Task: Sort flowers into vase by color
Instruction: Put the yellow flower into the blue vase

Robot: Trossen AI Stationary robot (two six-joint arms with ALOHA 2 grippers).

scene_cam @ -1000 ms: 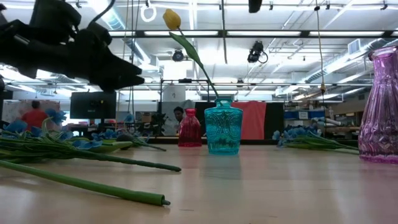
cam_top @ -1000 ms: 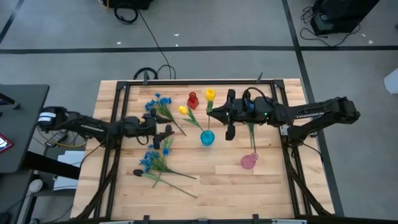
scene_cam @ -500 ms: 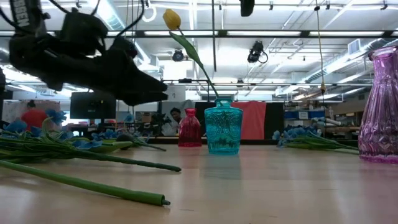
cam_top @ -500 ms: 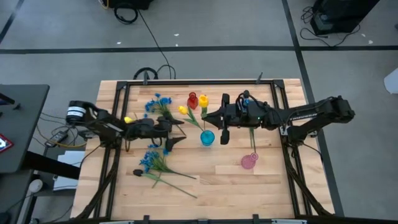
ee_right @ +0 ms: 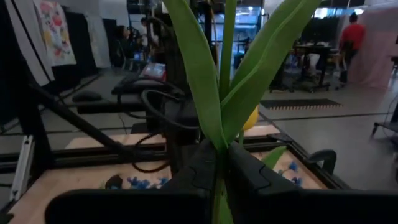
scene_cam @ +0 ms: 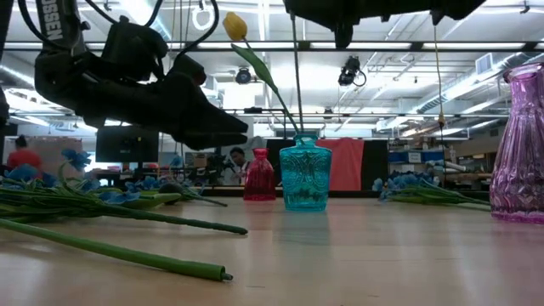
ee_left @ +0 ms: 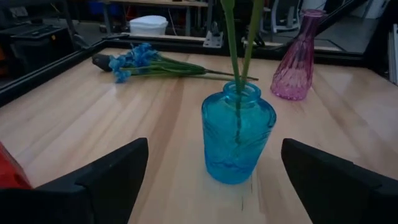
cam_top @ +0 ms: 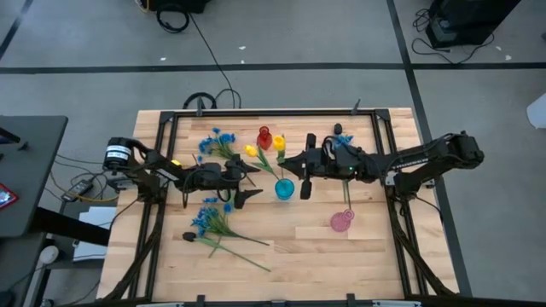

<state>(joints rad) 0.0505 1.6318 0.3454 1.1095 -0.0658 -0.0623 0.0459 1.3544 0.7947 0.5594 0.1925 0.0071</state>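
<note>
A blue glass vase [cam_top: 284,189] stands mid-table with one yellow flower [cam_top: 251,151] in it, leaning far-left. My right gripper [cam_top: 300,170] comes from the table's right, shut on a second yellow flower [cam_top: 279,143]. That flower's stem [scene_cam: 296,85] runs down to the vase's mouth [ee_left: 241,89], where both stems meet. My left gripper [cam_top: 250,182] is open just left of the vase. In its wrist view the vase [ee_left: 237,137] stands ahead between the fingers, apart from both. My right gripper pinches the yellow flower's stem [ee_right: 219,158] between its two fingers, just below where the long green leaves [ee_right: 199,74] spring. The fingers come level from the table's right, across the stem. The flower stands upright, bud [ee_right: 250,118] above, its lower end at the blue vase's mouth.
A red vase [cam_top: 264,136] stands behind the blue one and a pink vase [cam_top: 341,222] near right. Blue flower sprays lie near left [cam_top: 212,223], far left [cam_top: 217,141] and far right [cam_top: 339,130]. People [scene_cam: 24,157] show in the room beyond.
My right gripper has sunk with the yellow flower, bringing its stem down to the blue vase's mouth. My left gripper has travelled toward the table's right, up to the blue vase, and dropped a little.
</note>
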